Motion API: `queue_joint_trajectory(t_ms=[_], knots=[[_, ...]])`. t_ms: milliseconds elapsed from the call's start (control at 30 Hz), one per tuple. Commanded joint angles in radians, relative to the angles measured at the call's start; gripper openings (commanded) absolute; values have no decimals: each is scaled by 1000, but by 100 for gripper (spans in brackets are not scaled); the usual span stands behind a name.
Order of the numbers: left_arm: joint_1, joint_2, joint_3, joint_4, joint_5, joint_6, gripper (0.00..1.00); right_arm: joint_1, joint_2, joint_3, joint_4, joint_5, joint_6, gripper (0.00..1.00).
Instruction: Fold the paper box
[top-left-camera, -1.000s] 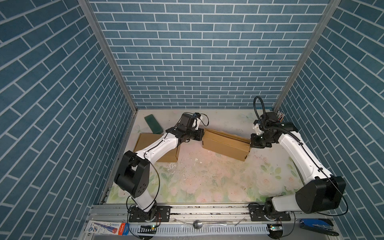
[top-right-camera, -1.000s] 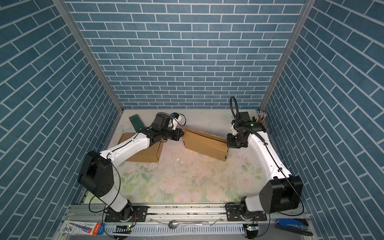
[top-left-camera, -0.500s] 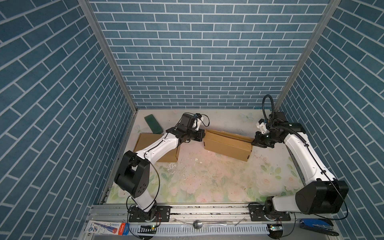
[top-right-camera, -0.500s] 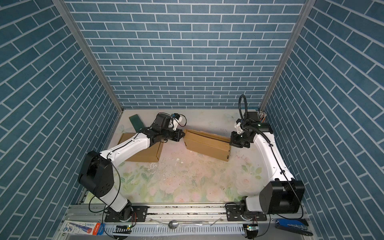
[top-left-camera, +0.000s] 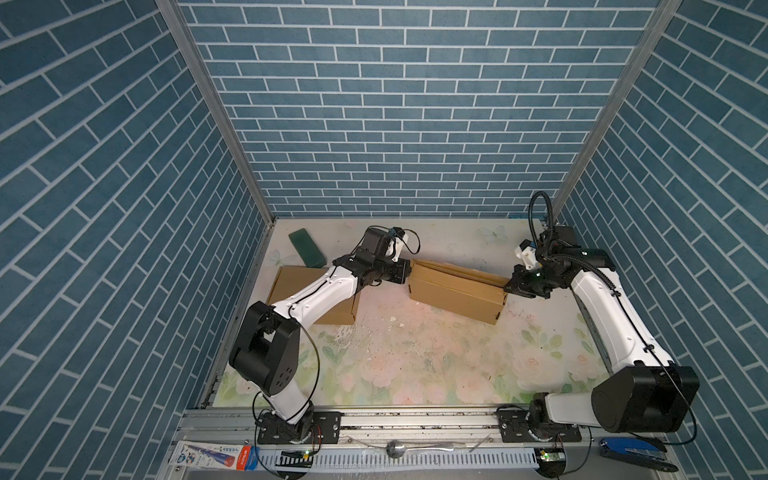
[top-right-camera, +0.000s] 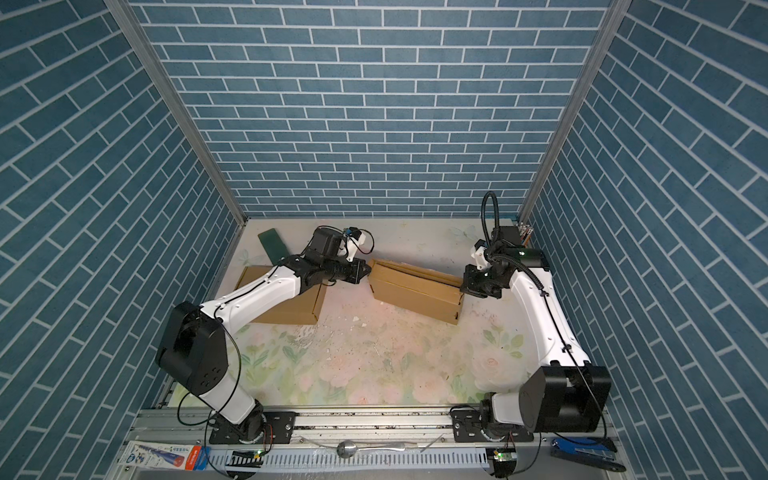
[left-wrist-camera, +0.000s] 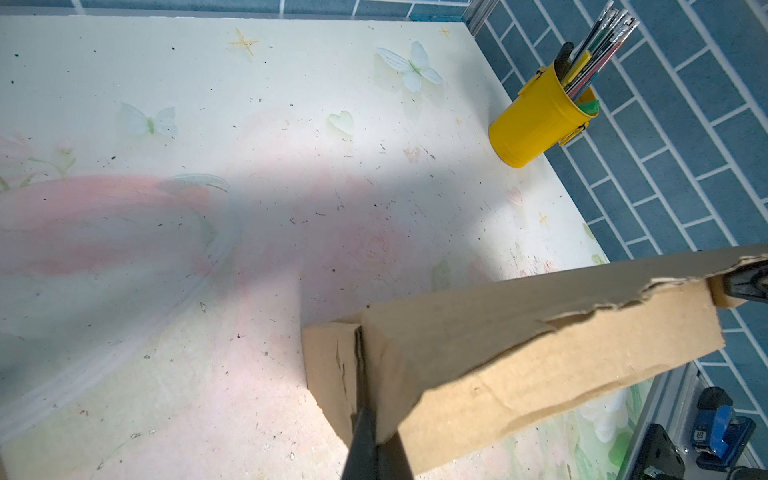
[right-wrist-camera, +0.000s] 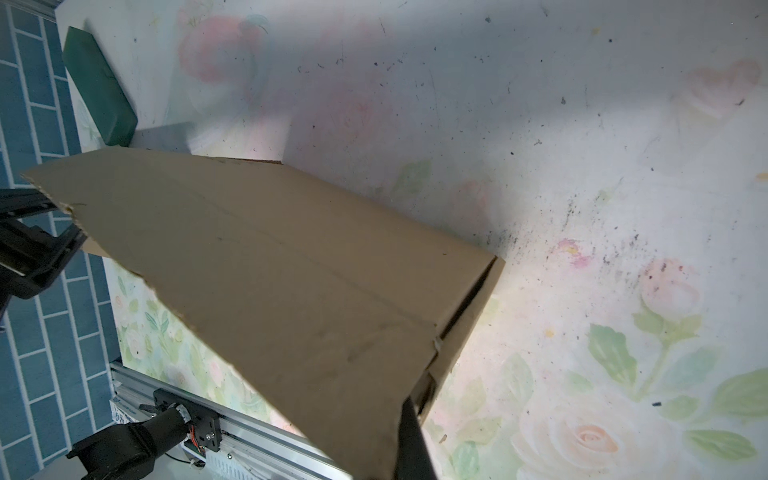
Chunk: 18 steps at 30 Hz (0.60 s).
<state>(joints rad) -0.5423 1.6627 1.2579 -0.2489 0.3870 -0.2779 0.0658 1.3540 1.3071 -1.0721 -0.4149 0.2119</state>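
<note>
Floral table (top-left-camera: 415, 353) bears a cardboard box (top-left-camera: 286, 280), green block (top-left-camera: 306, 248), yellow pen cup (left-wrist-camera: 536, 124).

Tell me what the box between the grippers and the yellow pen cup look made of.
The box looks like brown corrugated cardboard, matte: its torn edge is ragged and fibrous. The yellow pen cup is probably painted metal, smooth with a soft sheen and small side lugs; plastic can't be ruled out.

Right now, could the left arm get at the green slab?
Probably, but not at once: the left gripper is shut on the box and would have to let go first. The green slab lies uncovered just behind its wrist.
</note>
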Motion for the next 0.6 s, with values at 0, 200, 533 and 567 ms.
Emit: queue_joint_trajectory(t_ms=[0,200,533,567], knots=[[-13,45,-46,-141,-5,3,0,-3,-35,-69,16,-19,-20,0],[-13,42,-49,-140,-13,0,0,-3,-56,-134,26,57,-48,0],[-27,48,-42,-139,-23,-8,0,19,-76,-188,59,119,-72,0],[-28,50,-38,-142,-23,-7,0,23,-78,-189,53,132,-74,0]])
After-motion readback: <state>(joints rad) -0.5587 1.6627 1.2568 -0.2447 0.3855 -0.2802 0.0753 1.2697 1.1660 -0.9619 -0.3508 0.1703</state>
